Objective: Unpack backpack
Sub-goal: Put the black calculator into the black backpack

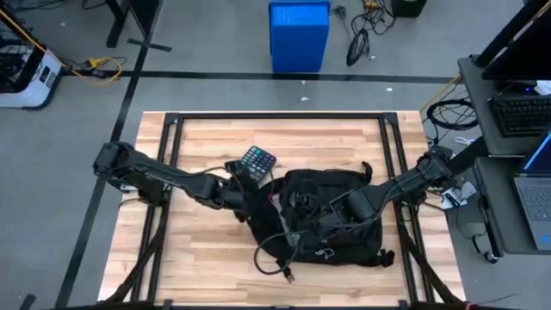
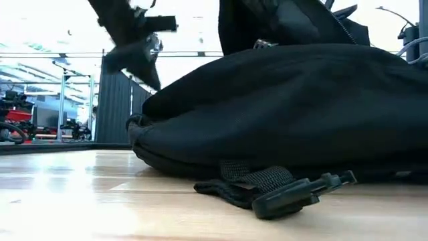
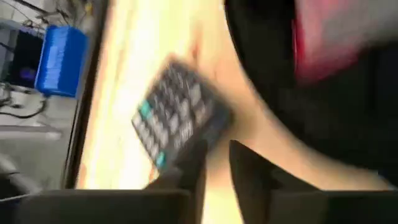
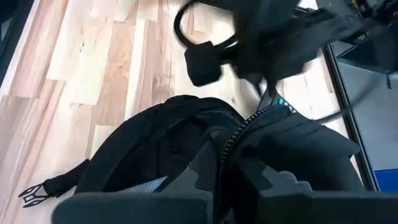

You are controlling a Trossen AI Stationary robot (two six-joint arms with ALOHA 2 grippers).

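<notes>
Two grippers work at the backpack (image 1: 331, 215), which lies flat on the wooden table (image 1: 198, 267). The left gripper (image 3: 214, 165) hovers at the bag's edge with fingers a little apart, pinching nothing, a calculator (image 1: 256, 161) just ahead of them. The right gripper (image 4: 217, 168) sits on top of the bag, fingers slightly apart on the fabric beside the zipper (image 4: 249, 121). A strap buckle (image 2: 294, 194) trails on the wood.

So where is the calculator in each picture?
High view: calculator on the table, just left of the backpack's top edge.
Low view: not in it; the backpack fills it.
Left wrist view: calculator centre-left, beside the backpack.
Right wrist view: only a teal-keyed sliver past the backpack.
Shared landmark: the backpack.
</notes>
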